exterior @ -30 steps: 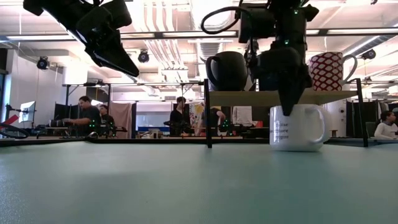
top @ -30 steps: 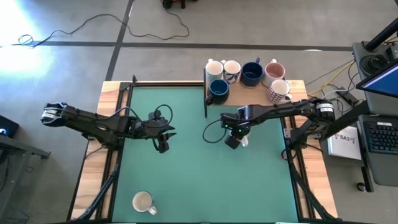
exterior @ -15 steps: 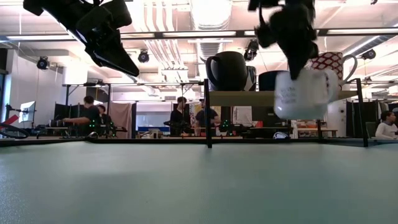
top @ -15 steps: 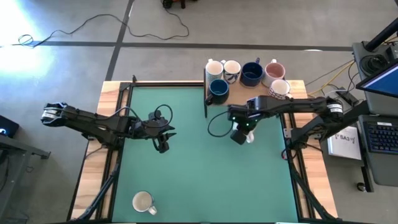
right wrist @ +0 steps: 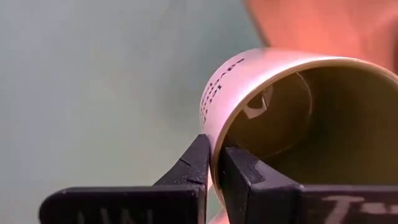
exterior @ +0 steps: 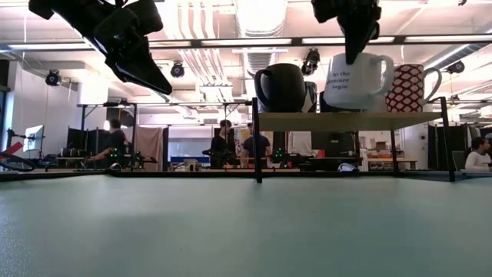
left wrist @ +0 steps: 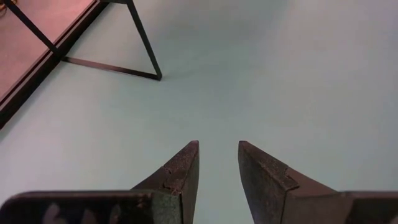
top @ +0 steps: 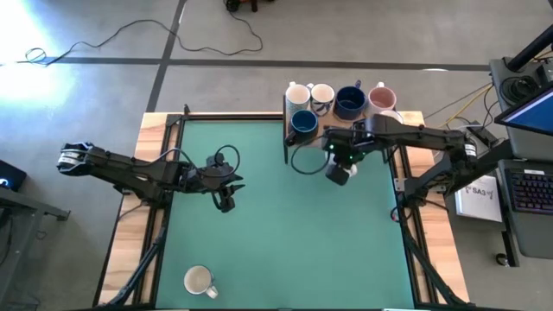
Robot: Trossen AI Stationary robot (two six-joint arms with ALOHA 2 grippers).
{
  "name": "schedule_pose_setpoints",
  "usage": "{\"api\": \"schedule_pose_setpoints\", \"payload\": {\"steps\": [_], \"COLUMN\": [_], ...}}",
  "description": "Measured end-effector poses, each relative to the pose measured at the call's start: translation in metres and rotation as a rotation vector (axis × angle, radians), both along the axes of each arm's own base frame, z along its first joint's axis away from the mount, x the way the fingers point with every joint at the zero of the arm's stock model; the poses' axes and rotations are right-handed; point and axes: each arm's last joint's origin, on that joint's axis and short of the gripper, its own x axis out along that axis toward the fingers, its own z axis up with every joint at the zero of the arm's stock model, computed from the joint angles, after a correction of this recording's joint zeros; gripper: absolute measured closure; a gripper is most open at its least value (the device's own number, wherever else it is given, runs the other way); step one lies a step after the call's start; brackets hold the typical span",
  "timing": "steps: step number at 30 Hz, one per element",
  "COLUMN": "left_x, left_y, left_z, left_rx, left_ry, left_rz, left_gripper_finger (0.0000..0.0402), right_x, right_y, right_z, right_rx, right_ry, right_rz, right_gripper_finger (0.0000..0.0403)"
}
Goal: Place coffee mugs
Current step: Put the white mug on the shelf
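Observation:
My right gripper (top: 339, 169) is shut on a white mug with dark lettering (exterior: 355, 80), carried in the air just in front of the raised wooden shelf (exterior: 346, 120) at the table's far right. On the shelf stand two white mugs (top: 298, 93), two navy mugs (top: 349, 102), a mug with a pink inside (top: 381, 97) and a red-patterned mug (exterior: 407, 88). Another white mug (top: 199, 281) stands on its base near the table's near left edge. My left gripper (top: 226, 202) hovers open above the table's middle left, touching nothing. My right gripper pinches the lettered mug's wall at the rim (right wrist: 214, 142), one finger (right wrist: 241, 169) inside the cup and the other finger (right wrist: 198, 163) outside. The fingers come from above, pointing down. The mug hangs below them, lifted clear and roughly upright, above shelf height.
The shelf's dark metal frame (top: 286, 130) stands along the green mat's far right. A black bracket (left wrist: 140, 50) crosses the mat ahead of my left gripper. Open green mat lies between the arms and toward the near edge. People move in the room beyond the table.
My right gripper has risen and moved toward the far edge and the shelf, carrying the lettered mug. The mug stood on the table a second ago, swung tilted as it came up, and now hangs nearly upright above shelf level.

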Motion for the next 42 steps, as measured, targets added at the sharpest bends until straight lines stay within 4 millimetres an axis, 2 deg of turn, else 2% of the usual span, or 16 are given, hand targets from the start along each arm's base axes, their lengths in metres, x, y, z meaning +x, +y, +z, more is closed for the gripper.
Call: {"api": "schedule_pose_setpoints", "payload": {"steps": [10,26,42], "left_x": [0.000,0.000,0.000], "left_y": [0.000,0.000,0.000], "left_z": [0.000,0.000,0.000], "left_rx": [0.001,0.009,0.009], "left_ry": [0.000,0.003,0.004], "left_rz": [0.000,-0.007,-0.007], "left_gripper_finger": [0.0306,0.0306,0.0306], "right_x": [-0.009,-0.024,-0.028], "right_y": [-0.033,-0.072,-0.080], "right_z": [-0.001,-0.002,-0.002], "right_rx": [-0.025,-0.043,-0.094], "right_ry": [0.035,0.093,0.158], "right_rz": [-0.076,-0.038,0.160], "right_gripper_finger": [0.0390,0.0390,0.0390]}}
